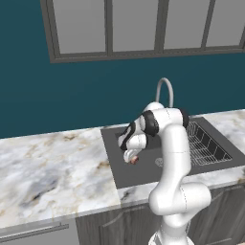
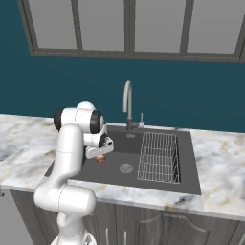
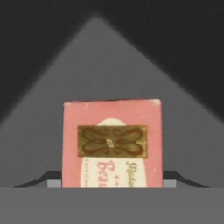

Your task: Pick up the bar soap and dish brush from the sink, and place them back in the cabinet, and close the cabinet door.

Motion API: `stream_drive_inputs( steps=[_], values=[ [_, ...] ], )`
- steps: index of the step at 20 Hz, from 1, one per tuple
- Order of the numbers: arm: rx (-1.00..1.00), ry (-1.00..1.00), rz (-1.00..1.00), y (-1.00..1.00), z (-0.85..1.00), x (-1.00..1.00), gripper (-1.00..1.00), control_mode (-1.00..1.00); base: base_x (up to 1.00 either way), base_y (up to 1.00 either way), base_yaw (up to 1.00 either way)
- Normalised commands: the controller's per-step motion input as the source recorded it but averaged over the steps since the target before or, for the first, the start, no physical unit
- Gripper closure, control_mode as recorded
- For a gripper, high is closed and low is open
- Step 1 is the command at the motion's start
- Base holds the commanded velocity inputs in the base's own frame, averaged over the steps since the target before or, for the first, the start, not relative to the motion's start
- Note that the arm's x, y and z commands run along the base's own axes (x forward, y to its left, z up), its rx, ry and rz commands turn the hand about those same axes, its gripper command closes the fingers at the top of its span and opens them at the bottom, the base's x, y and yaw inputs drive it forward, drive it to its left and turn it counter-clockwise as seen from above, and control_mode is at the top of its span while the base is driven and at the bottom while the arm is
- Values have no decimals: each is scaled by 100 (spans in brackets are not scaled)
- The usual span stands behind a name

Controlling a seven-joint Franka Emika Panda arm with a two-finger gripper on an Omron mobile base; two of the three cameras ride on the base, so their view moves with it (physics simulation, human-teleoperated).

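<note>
The bar soap (image 3: 111,144), a pink-red block with a gold label, lies on the floor of the dark grey sink (image 1: 125,174). It shows as a small red bit under the hand (image 1: 134,161) (image 2: 100,159). My gripper (image 3: 111,181) reaches down into the sink's left part (image 1: 132,157) (image 2: 99,155), jaws astride the soap. Both fingertips (image 3: 54,180) sit flush against the soap's two sides. The dish brush, the cabinet and the cabinet door are out of view.
A curved silver faucet (image 2: 127,103) stands behind the basin. A wire dish rack (image 2: 159,155) fills the sink's right half, and the round drain (image 2: 126,168) lies just right of the soap. Marble counter (image 1: 52,167) runs to either side, with a window above.
</note>
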Motion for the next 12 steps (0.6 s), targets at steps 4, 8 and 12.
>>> stream_drive_inputs(
  steps=[4,8,12],
  values=[
    [0,0,0,0,0,1,100,-100,0,0,0],
    [0,0,0,0,4,3,100,-100,0,0,0],
    [0,-3,0,0,27,0,100,-100,0,0,0]
  ],
)
